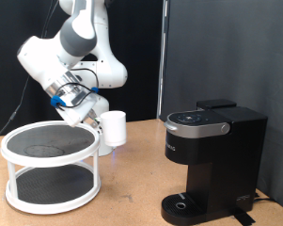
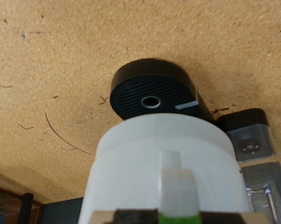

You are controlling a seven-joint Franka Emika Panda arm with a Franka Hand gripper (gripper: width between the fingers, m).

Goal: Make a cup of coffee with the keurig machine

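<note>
Between the round two-tier white rack (image 1: 50,166) at left and the keurig machine (image 1: 212,162) at right, the gripper (image 1: 96,124) holds the white cup (image 1: 114,128) clamped above the table (image 1: 132,193).

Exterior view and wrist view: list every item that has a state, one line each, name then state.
gripper: shut on the cup, raised above the table.
cup: upright, held off the table.
keurig machine: lid closed, drip tray bare.
two-tier rack: standing on the table, both shelves bare.
</note>
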